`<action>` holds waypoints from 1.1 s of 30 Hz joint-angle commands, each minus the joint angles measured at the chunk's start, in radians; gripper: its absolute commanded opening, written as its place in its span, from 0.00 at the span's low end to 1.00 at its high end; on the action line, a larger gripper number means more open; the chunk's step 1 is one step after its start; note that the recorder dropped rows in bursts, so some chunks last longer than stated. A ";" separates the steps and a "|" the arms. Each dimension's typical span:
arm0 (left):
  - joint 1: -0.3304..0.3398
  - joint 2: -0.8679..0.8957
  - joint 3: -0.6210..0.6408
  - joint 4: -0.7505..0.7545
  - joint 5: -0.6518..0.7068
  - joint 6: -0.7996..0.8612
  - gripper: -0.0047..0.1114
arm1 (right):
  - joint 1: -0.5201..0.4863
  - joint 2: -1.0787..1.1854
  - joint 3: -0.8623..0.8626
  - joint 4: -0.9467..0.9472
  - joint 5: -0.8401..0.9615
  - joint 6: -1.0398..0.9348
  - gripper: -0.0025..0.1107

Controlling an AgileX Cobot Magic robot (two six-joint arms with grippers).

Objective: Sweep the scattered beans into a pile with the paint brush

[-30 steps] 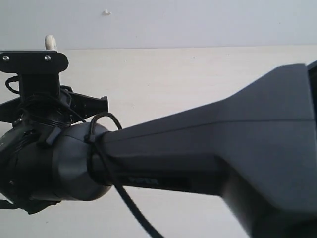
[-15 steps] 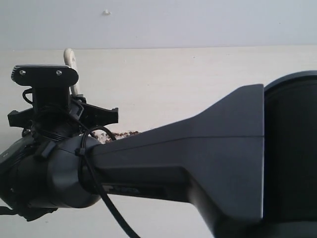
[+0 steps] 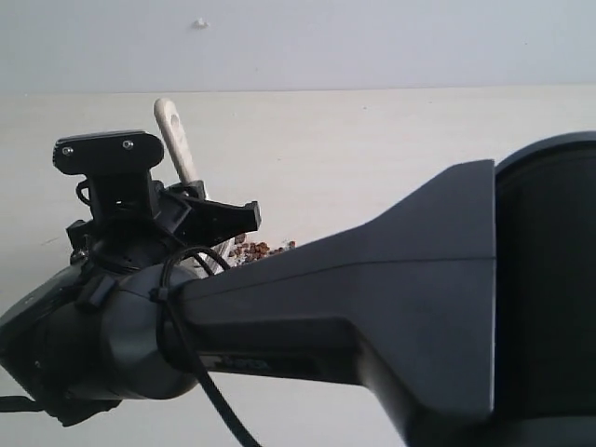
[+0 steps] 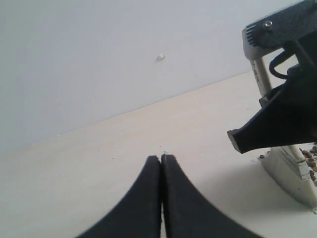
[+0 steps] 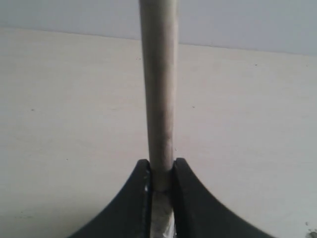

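Note:
The paint brush has a pale handle point(image 5: 158, 89) that runs up between my right gripper's jaws point(image 5: 161, 166), which are shut on it just above the metal band. In the exterior view the handle point(image 3: 173, 133) leans up out of that gripper point(image 3: 193, 207), at the left. A small strip of reddish-brown beans point(image 3: 261, 249) shows on the table just right of the brush, the rest hidden by the arm. In the left wrist view my left gripper point(image 4: 161, 157) is shut and empty above bare table, with the brush's band point(image 4: 290, 171) and a few beans point(image 4: 309, 156) off to one side.
The big dark right arm point(image 3: 391, 298) crosses the exterior view and hides most of the pale table point(image 3: 391, 149). A plain light wall point(image 3: 372, 42) stands behind the table's far edge, with a small white fleck point(image 3: 199, 22) on it.
My right gripper has carried the brush to the right in the exterior view. The handle now leans more and sits a little lower, and more beans show beside it. The left gripper stays shut.

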 commanded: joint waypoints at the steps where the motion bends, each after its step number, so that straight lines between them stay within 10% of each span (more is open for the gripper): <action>1: -0.003 -0.005 0.003 0.002 -0.004 0.000 0.04 | -0.002 -0.031 0.060 -0.035 0.020 0.009 0.02; 13: -0.003 -0.005 0.003 0.002 0.003 0.000 0.04 | -0.052 -0.089 0.059 -0.274 -0.177 0.180 0.02; 33: -0.003 -0.005 0.003 0.002 0.003 0.000 0.04 | -0.129 -0.082 0.059 -0.023 -0.092 0.166 0.02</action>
